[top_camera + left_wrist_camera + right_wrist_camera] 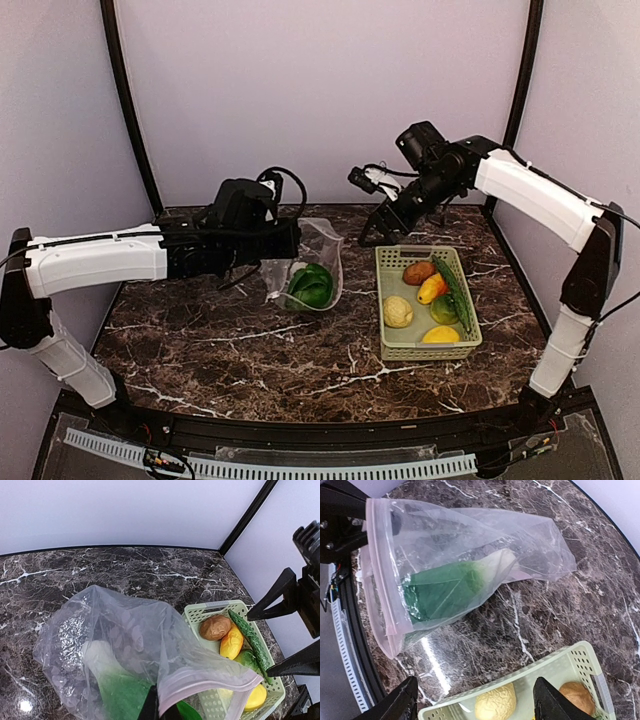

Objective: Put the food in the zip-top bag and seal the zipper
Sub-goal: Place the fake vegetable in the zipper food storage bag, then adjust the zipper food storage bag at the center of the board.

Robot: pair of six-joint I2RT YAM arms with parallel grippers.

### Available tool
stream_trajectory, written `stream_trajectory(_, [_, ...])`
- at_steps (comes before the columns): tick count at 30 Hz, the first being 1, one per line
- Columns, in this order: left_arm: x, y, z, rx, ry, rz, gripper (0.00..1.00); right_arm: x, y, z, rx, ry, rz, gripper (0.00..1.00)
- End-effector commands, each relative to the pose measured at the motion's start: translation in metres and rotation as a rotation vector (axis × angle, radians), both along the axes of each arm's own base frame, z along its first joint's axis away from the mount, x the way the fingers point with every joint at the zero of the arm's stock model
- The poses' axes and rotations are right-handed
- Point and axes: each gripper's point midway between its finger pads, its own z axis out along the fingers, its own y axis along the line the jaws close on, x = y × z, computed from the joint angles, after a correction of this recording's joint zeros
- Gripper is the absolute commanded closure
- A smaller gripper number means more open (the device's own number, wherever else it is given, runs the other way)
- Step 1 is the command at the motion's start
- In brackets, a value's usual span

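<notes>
— Over the basket (pixel 430 351), what is your right pincer (pixel 380 236) doing?

— Hanging wide open, holding nothing. My left pincer (pixel 288 243) is clamped on the mouth edge of the bag (pixel 325 238), holding it up. Bok choy (pixel 311 286) lies inside; the other food (pixel 398 311) sits in the basket.

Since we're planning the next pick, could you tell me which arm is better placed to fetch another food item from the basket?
Right. The right gripper hovers open at the basket's far edge. The left gripper is busy pinching the zip-top bag's mouth, bok choy inside.
</notes>
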Motion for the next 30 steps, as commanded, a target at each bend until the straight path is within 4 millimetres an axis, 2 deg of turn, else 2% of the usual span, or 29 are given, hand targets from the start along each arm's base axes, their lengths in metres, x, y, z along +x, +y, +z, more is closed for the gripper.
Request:
stream_trajectory(1, [0.002,0.019,0.009,-0.062,-0.015,0.095,0.99,-0.023,0.027,0.012,0.154,0.146,0.1,0.23])
stream_trajectory(4, [0.003,0.03,0.007,-0.099,0.002,0.166,0.99,-0.048,0.042,0.027,0.234,0.201,0.194,0.25])
stream_trajectory(7, [0.004,0.035,0.012,-0.148,-0.007,0.211,0.99,-0.054,0.05,0.019,0.204,0.194,0.204,0.28])
stream_trajectory(12, [0.007,0.038,0.018,-0.204,-0.019,0.251,0.99,-0.047,0.061,0.009,0.195,0.226,0.174,0.36])
stream_trajectory(14, [0.008,0.036,0.024,-0.226,-0.035,0.245,0.99,-0.044,0.066,0.007,0.184,0.217,0.159,0.34])
stream_trajectory(16, [0.009,0.034,0.031,-0.249,-0.049,0.236,0.99,-0.035,0.068,0.002,0.157,0.201,0.118,0.32])
stream_trajectory(20, [0.009,0.027,0.038,-0.284,-0.052,0.209,0.99,-0.012,0.069,-0.007,0.114,0.162,0.031,0.39])
stream_trajectory(24, [0.007,0.023,0.04,-0.303,-0.049,0.193,0.99,-0.005,0.074,-0.009,0.113,0.164,0.012,0.57])
stream_trajectory(26, [0.006,0.025,0.041,-0.303,-0.051,0.197,0.99,-0.001,0.074,-0.012,0.102,0.159,-0.002,0.63])
stream_trajectory(28, [0.005,0.027,0.041,-0.303,-0.051,0.199,0.99,0.0,0.073,-0.014,0.094,0.155,-0.006,0.74])
stream_trajectory(30, [0.004,0.028,0.041,-0.305,-0.05,0.197,0.99,0.005,0.07,-0.015,0.078,0.135,-0.024,0.93])
